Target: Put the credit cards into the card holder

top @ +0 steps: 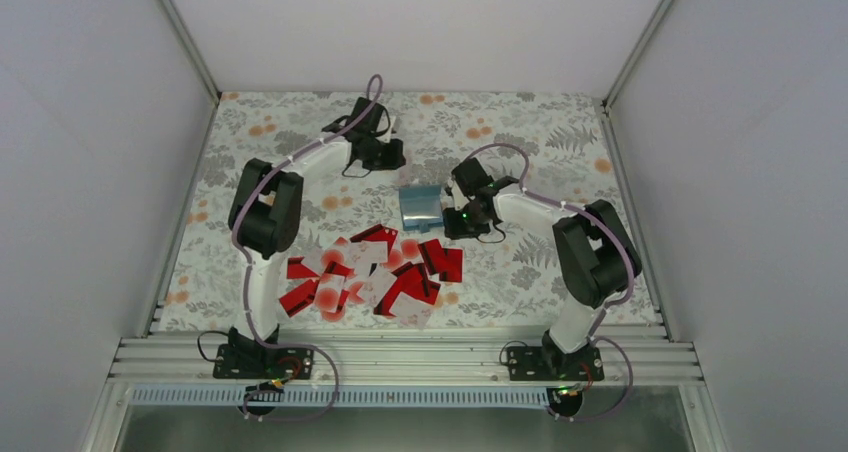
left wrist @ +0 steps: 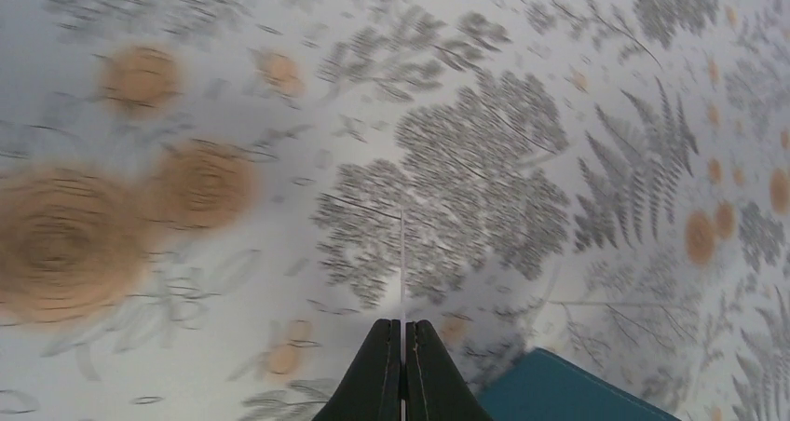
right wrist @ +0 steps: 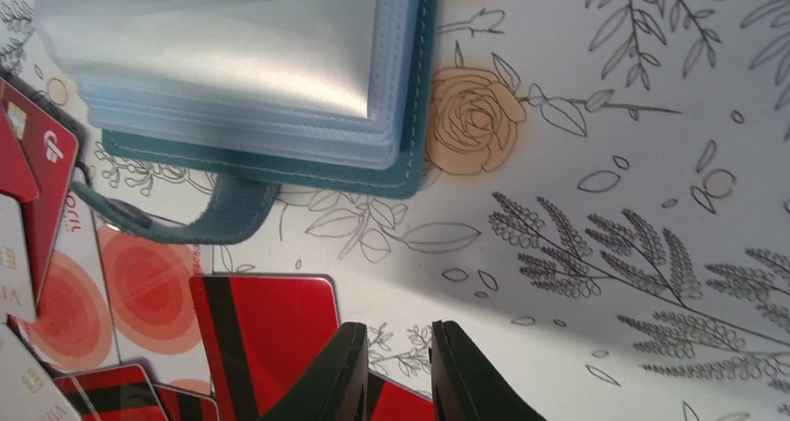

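The credit cards [top: 370, 272], red with a dark stripe and white with a red spot, lie in a loose pile at the front centre. The teal card holder [top: 420, 208] lies open behind the pile. In the right wrist view its clear sleeves and teal rim [right wrist: 279, 165] show, with the clasp tab [right wrist: 177, 221] hanging off it. My left gripper [top: 388, 158] hovers behind the holder. It is shut [left wrist: 402, 326] on a thin card seen edge-on [left wrist: 402, 263], and a teal corner of the holder [left wrist: 559, 388] shows beside it. My right gripper [top: 452, 224] sits at the holder's right. It is slightly open [right wrist: 399, 332] and empty, over a red card [right wrist: 265, 332].
The table has a floral cloth [top: 560, 132] and is enclosed by white walls at the left, back and right. A metal rail [top: 420, 357] with the arm bases runs along the near edge. A white card with a red spot [right wrist: 149, 291] lies under the clasp tab.
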Available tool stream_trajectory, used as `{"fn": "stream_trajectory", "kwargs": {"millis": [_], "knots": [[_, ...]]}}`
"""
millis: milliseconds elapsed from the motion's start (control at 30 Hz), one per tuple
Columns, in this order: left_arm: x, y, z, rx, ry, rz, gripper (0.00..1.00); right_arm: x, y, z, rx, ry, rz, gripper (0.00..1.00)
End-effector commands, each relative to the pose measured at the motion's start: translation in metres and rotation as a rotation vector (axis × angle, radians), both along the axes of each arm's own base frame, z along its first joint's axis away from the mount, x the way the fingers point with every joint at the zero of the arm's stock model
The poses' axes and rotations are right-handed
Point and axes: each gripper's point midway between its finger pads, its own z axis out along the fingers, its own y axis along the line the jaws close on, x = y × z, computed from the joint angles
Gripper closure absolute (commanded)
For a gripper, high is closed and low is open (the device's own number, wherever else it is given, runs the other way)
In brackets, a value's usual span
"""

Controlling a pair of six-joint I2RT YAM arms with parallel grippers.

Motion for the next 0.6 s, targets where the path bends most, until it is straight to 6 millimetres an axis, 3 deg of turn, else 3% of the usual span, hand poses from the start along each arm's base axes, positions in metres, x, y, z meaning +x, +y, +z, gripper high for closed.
{"fn": "stream_trajectory", "kwargs": {"millis": [0, 167, 400, 567], "knots": [[-0.015, -0.019, -0.007, -0.013, 0.01, -0.086, 0.98, 0.01, 0.008, -0.004, 0.042, -0.018, -0.018, 0.82], [-0.032, -0.014, -0.014, 0.006, 0.034, -0.088, 0.98, 0.02, 0.017, -0.007, 0.079, -0.025, -0.017, 0.82], [-0.071, 0.007, -0.03, 0.038, 0.091, -0.061, 0.98, 0.047, 0.014, -0.015, 0.078, -0.039, -0.035, 0.83], [-0.102, 0.013, -0.022, -0.005, 0.114, -0.039, 0.98, 0.064, 0.019, -0.022, 0.069, -0.052, -0.025, 0.83]]}}
